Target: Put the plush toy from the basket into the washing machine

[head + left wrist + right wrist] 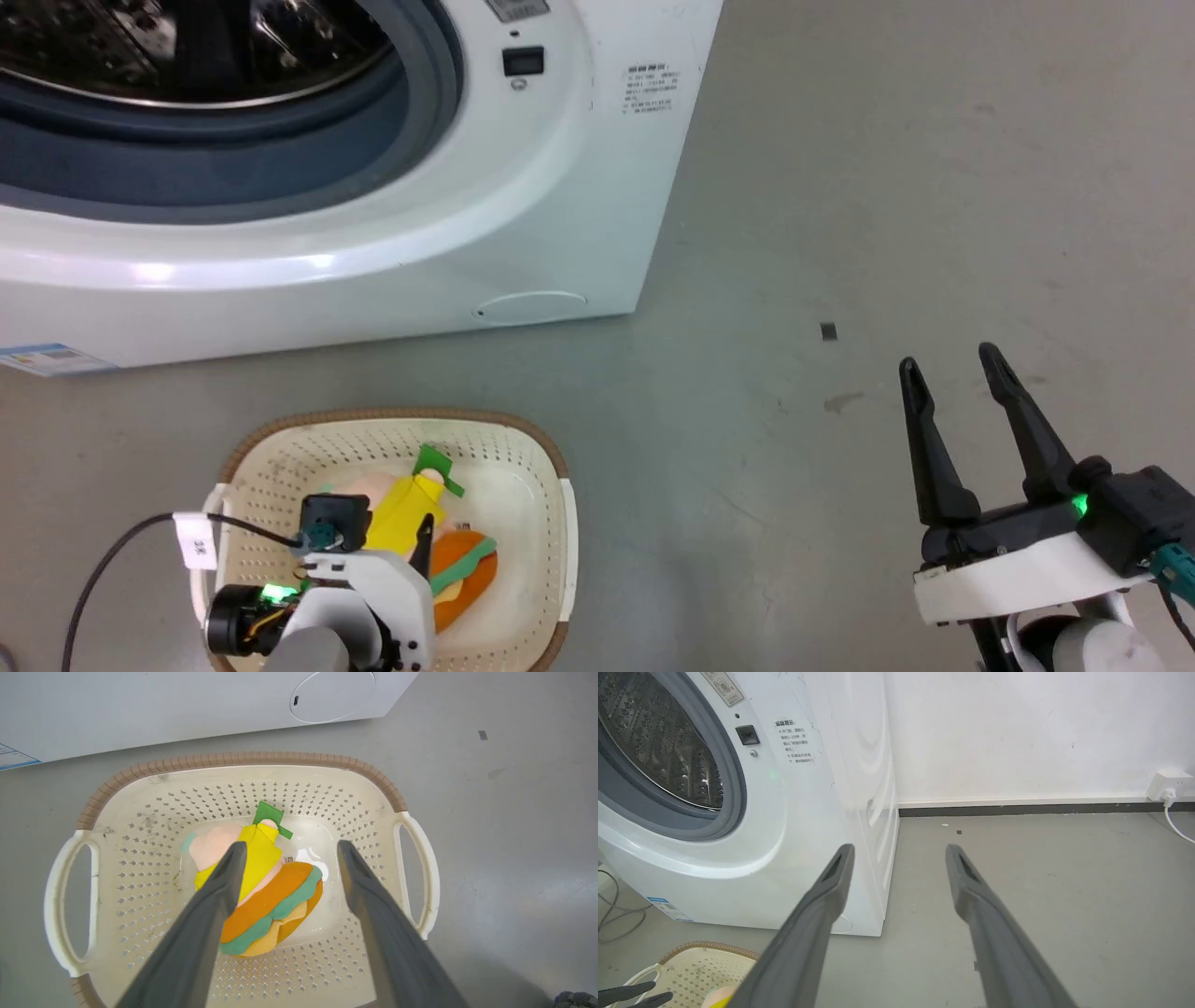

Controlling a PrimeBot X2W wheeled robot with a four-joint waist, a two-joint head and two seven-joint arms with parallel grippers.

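Plush toy (266, 900): orange burger-like body with a wavy green strip and a tan layer; yellow piece over a pale pink part; green leaf tip turned toward the washer.
Toy's place: on the inner bottom of the basket (243, 758), with a paper label (299, 855) just beside it.
Toy against left gripper (290, 843): below the fingers (205, 914), mostly under the one at the left of the wrist view, which crosses the yellow piece; no contact.
Left gripper state: fingers wide apart, nothing clamped, held above the basket.
Basket: cream, perforated, brown-rimmed, on the grey floor (887, 187) just in front of the washing machine (523, 187).
Washing machine: port uncovered, steel drum (668, 756) in sight.
Right gripper (950, 357): fingers apart, holding nothing, above the floor well to the right of the basket.
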